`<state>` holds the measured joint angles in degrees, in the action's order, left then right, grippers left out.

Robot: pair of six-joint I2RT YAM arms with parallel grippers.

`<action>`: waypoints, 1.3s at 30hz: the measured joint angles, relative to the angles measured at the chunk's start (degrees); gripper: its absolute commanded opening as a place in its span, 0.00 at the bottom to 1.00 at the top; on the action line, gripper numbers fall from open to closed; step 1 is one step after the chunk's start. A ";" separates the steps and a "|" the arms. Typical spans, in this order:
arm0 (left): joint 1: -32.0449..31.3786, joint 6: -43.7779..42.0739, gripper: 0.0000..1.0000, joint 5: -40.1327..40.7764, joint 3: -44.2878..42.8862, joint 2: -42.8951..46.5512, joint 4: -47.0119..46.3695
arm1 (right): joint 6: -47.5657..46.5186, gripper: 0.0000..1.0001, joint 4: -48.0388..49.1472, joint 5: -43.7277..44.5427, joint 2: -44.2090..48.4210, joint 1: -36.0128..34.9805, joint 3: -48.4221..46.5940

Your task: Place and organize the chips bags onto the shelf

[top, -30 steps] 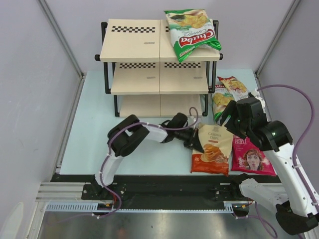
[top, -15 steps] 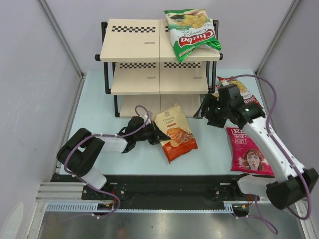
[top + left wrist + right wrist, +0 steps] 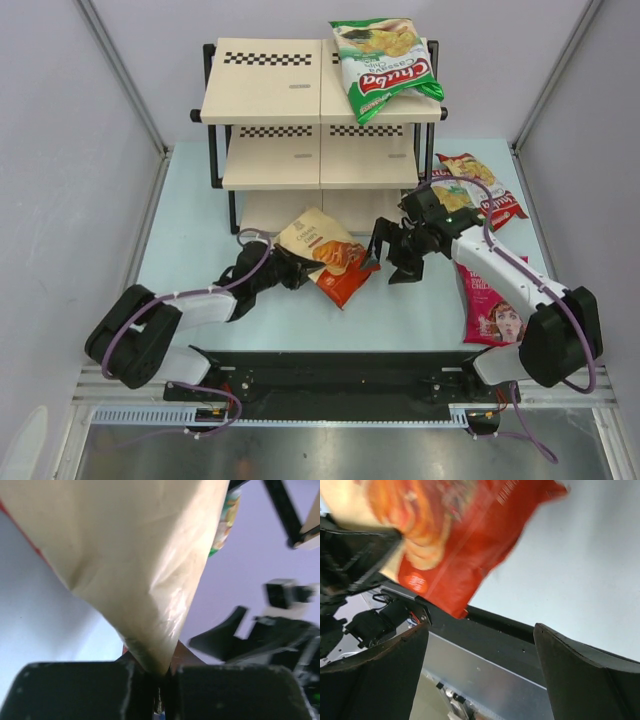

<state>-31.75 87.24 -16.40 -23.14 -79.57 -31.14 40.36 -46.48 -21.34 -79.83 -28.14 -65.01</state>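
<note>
Pinching the orange cassava bag (image 3: 330,255) with the left gripper (image 3: 292,268), seemingly above the table's (image 3: 200,230) middle, with right gripper (image 3: 395,258) spread wide alongside

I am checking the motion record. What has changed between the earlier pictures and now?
The left arm, jaws shut on the orange bag, carried it left and toward the shelf. The right arm swung left toward that bag, jaws open. The green bag on the top board and the magenta bag stayed.
</note>
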 measured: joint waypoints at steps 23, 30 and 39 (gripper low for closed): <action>0.61 -2.62 0.00 6.88 -6.60 4.59 21.16 | 13.53 0.93 30.53 -6.19 -14.14 -3.17 12.31; 0.57 -0.57 0.00 7.45 -6.49 4.44 21.03 | 18.88 0.89 32.59 -5.35 -15.76 -4.20 12.31; 0.13 5.92 0.00 6.84 -0.59 4.90 17.73 | 25.33 0.68 35.10 -3.41 -18.36 -5.05 12.59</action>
<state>-31.62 93.17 -9.56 -23.73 -74.67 -13.41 65.69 -11.38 -24.75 -98.19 -33.19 -52.42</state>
